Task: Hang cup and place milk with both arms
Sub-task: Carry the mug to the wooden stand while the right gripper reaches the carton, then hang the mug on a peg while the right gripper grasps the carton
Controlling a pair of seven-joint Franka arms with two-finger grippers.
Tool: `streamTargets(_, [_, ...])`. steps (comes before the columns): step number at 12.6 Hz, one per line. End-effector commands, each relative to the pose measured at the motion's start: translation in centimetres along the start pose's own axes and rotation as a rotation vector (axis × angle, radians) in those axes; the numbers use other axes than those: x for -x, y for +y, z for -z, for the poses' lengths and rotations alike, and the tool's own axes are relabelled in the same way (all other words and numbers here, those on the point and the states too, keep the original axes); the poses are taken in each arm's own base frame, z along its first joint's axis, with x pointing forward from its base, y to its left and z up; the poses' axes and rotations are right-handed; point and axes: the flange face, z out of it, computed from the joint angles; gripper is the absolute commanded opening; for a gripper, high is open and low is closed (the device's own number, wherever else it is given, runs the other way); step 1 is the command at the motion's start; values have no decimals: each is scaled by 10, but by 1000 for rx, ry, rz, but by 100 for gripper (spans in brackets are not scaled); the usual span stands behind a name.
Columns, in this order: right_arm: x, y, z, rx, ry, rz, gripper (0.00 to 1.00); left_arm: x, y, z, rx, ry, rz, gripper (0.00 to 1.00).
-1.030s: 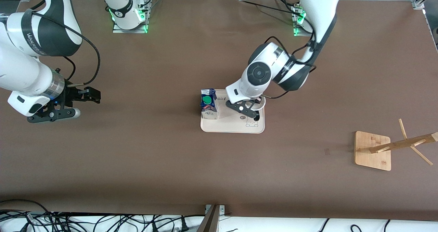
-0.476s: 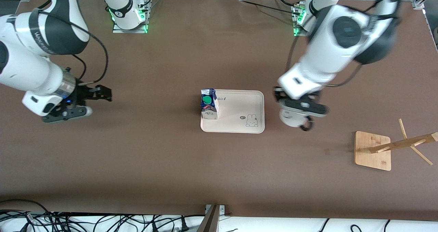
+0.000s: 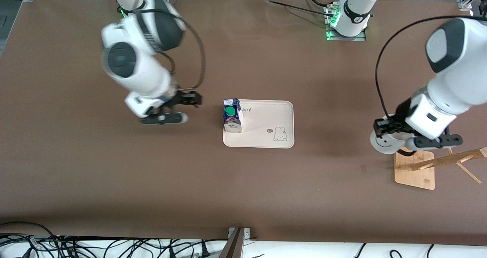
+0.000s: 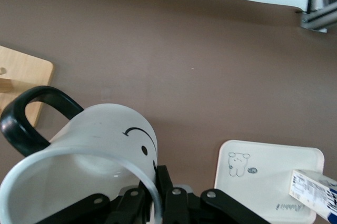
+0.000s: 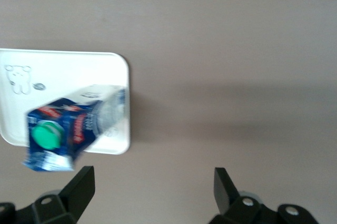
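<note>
The cup [image 3: 381,144], a white mug with a black handle and smiley face, hangs tilted in my left gripper [image 3: 383,131], high above the table beside the wooden rack's base [image 3: 414,167]. In the left wrist view the fingers [image 4: 167,190] pinch the cup's [image 4: 100,145] rim, handle [image 4: 23,121] toward the rack base [image 4: 23,74]. The milk [image 3: 232,115], blue and white with a green cap, stands on the cream tray [image 3: 262,134] at the corner toward the right arm's end. My right gripper [image 3: 192,98] is open and empty over the table beside that corner. The right wrist view shows the milk [image 5: 73,124] ahead of its gripper [image 5: 152,182].
The wooden rack's pole [image 3: 449,159] with its pegs rises from the base toward the left arm's end. The tray also shows in the left wrist view [image 4: 268,176] and in the right wrist view [image 5: 68,74]. Cables lie along the table's edge nearest the front camera.
My left gripper lifted the cup off the tray and carried it to the rack's base. My right arm swung from its end of the table to just beside the milk.
</note>
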Motion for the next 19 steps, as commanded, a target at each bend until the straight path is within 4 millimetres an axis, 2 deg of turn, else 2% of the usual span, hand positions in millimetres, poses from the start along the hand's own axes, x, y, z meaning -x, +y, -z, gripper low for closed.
streamTargets(1, [9,-54,-20,-17,31,-47,100,-45,-41,-1,28,36,-69,0])
streamTargets(2, [14,-67,-28,-20,38,-50,100,-57,-58,-6,27,46,-136,0])
streamTargets(3, [16,-77,-34,-22,44,-67,100,-62,-65,1,28,59,-154,0])
streamTargets(4, [19,-88,-45,-20,48,-76,100,-62,-67,3,22,57,-164,0])
streamTargets(6, [26,-108,-69,-15,63,-84,100,-65,-94,7,13,64,-258,0])
streamTargets(7, [29,-116,-79,-12,66,-77,100,-65,-95,9,8,64,-277,0])
streamTargets(9, [29,-120,-99,15,82,-59,100,-61,-99,11,11,36,-277,0])
streamTargets(10, [28,-119,-102,18,82,-59,98,-57,-102,10,20,4,-267,0])
streamTargets(11, [28,-119,-104,21,81,-58,87,-54,-114,13,22,-9,-245,0])
streamTargets(13, [27,-118,-104,24,81,-53,54,-44,-120,14,47,-63,-173,0])
streamTargets(14, [26,-117,-103,23,82,-50,44,-41,-120,15,50,-78,-167,0])
streamTargets(15, [24,-115,-97,22,84,-52,39,-41,-121,15,49,-78,-169,0])
streamTargets(16, [23,-112,-92,20,84,-55,39,-41,-124,17,47,-78,-170,0])
streamTargets(17, [23,-110,-77,16,84,-56,39,-40,-123,26,40,-65,-173,0])
streamTargets(19, [18,-103,-51,33,61,-64,39,-39,-123,31,34,-58,-174,0])
